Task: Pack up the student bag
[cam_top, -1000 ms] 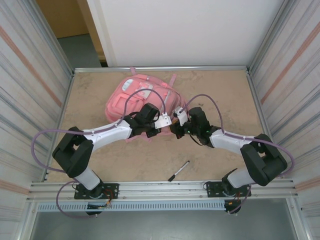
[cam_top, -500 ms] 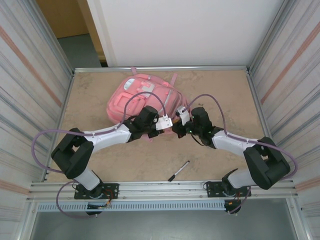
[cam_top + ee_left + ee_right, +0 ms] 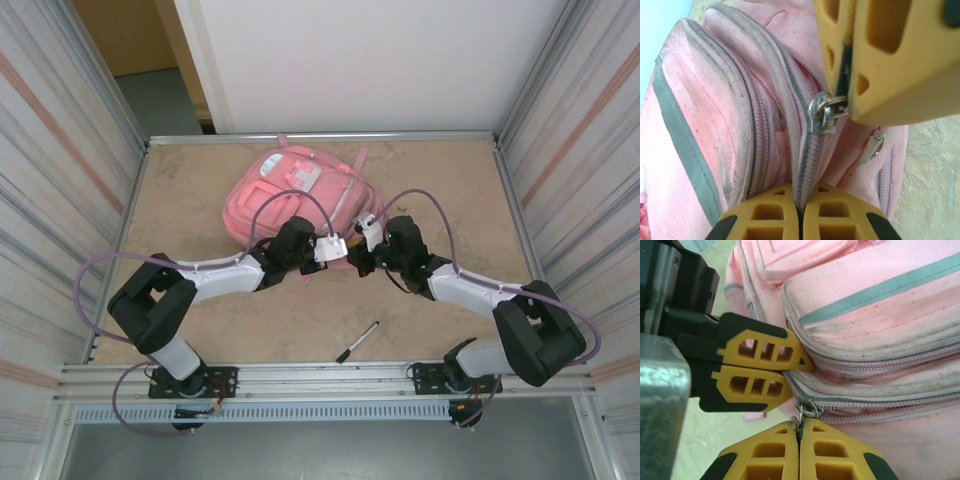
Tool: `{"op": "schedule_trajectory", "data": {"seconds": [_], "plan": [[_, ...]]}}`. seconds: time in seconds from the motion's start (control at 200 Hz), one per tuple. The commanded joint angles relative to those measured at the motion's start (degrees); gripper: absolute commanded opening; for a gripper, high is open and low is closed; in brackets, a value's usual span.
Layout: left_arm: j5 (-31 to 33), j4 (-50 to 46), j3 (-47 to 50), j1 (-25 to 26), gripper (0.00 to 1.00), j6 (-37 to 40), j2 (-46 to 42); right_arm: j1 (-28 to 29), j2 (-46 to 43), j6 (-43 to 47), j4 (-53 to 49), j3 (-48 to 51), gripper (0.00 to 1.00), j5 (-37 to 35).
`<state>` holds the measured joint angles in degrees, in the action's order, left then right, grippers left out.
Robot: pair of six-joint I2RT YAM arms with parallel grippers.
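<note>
Up close, right hand (image 3: 799,426) pinches the zip pull (image 3: 826,114), left hand (image 3: 799,197) clamps student bag (image 3: 290,185); overhead shows a pen (image 3: 357,341).

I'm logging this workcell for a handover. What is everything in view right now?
student bag: one, pink with grey trim, far-centre of the table
zipper pull: one, silver, on the bag's near zip
second pull: one, silver, on the bag, just to the side of the first
pen: one, dark and pale, near edge, apart from the bag
table: one, mottled beige
left gripper: one, yellow fingers, shut on the bag's zip seam
right gripper: one, yellow fingers, shut on the zipper pull
</note>
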<state>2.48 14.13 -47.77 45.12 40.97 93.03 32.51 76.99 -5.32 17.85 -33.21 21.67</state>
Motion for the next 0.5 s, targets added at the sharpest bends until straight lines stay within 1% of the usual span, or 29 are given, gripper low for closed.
{"op": "schedule_trajectory", "data": {"seconds": [0.0, 0.055, 0.085, 0.14, 0.165, 0.251, 0.326, 0.366, 0.436, 0.496], "plan": [[5.0, 4.9, 1.8, -2.3, 0.00, 0.6, -1.2, 0.2, -2.2, 3.5, -6.9, -3.1, 0.00, 2.4], [3.3, 4.6, 3.1, -3.1, 0.00, 1.7, -3.0, -0.8, -1.6, 5.2, -10.4, -4.2, 0.00, -1.6], [1.1, 4.1, 4.0, -3.6, 0.00, 2.9, -4.3, -1.7, -1.1, 5.6, -12.2, -4.9, 0.00, -3.6], [-6.1, 1.0, 5.4, -5.0, 0.00, 6.6, -6.4, -3.6, -0.6, 5.9, -14.8, -6.2, 0.00, -5.5], [-8.4, 0.1, 6.1, -5.6, 0.00, 8.0, -7.2, -4.4, -0.4, 5.9, -15.5, -6.6, 0.00, -6.3], [-9.3, -0.2, 7.2, -6.8, 0.00, 8.4, -8.5, -6.2, 0.4, 6.8, -16.7, -7.5, 0.00, -10.1], [-13.1, -3.9, 7.0, -8.7, 0.00, 8.5, -10.0, -7.0, 2.5, 7.5, -18.2, -9.6, 0.00, -14.0], [-15.6, -3.9, 8.0, -9.7, 0.00, 9.3, -11.2, -7.4, 4.1, 7.9, -18.7, -10.9, 0.00, -14.6], [-19.9, -0.3, 11.3, -11.4, 0.00, 12.8, -13.0, -8.0, 6.4, 7.9, -18.5, -12.8, 0.00, -14.9], [-22.1, 0.4, 12.8, -13.6, 0.00, 14.2, -14.1, -8.4, 8.7, 7.0, -19.1, -14.9, 0.00, -15.2]]}}
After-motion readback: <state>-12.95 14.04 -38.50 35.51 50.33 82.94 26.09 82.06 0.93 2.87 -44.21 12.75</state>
